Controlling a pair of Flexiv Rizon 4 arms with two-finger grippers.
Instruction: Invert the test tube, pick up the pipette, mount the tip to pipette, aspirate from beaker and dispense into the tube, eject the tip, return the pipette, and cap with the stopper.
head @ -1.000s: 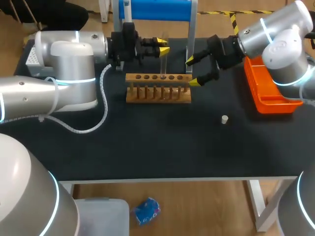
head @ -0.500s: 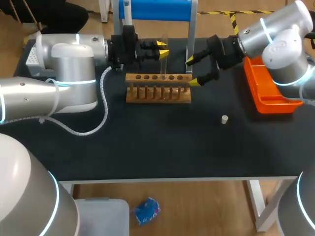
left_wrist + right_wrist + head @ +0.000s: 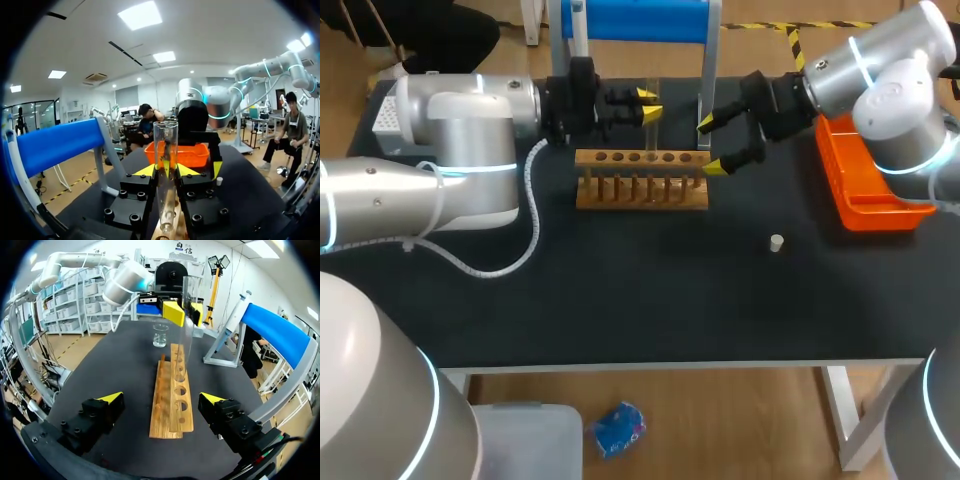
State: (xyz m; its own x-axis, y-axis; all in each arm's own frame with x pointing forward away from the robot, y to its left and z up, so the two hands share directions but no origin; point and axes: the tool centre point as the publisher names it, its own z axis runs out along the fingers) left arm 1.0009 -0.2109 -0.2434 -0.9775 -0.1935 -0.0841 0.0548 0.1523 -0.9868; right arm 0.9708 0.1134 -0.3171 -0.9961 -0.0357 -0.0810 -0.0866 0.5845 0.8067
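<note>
Head view: left jaws clench the test tube (image 3: 652, 130) upright above the rack (image 3: 640, 192), right jaws released at its two o'clock.

Black table (image 3: 620, 300) carries wooden rack (image 3: 641, 190), orange bin (image 3: 880, 215), white stopper (image 3: 776, 242), beaker (image 3: 160, 335).

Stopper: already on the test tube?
No, the stopper lies by itself on the table, well apart from the test tube upright above the rack.

Left arm (image 3: 450, 150) and right arm (image 3: 890, 85) silver-grey, cyan light rings. White spiral cable (image 3: 534, 228) at left. Left gripper (image 3: 650, 104), right gripper (image 3: 709, 145) black, screw-studded, yellow-tipped.
</note>
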